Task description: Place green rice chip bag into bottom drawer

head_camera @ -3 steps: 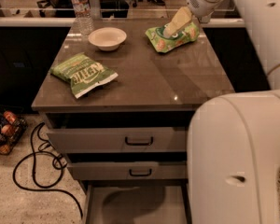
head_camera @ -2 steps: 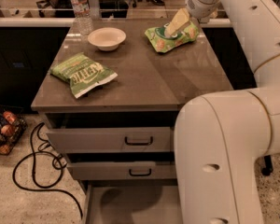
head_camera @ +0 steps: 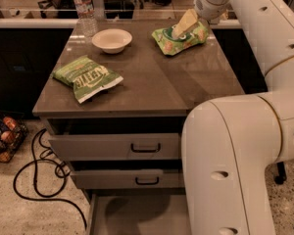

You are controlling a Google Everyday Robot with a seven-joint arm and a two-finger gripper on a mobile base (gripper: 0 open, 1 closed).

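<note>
Grasping seems in hand: the gripper (head_camera: 185, 23) sits on the green rice chip bag (head_camera: 172, 40) at the counter's (head_camera: 152, 82) far-right corner, I cannot tell its jaws' state, and next it likely needs lifting down to the open bottom drawer (head_camera: 137, 214).

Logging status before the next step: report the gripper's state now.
Gripper: down on the green rice chip bag at the far right of the countertop; open, closed or holding cannot be told.
</note>
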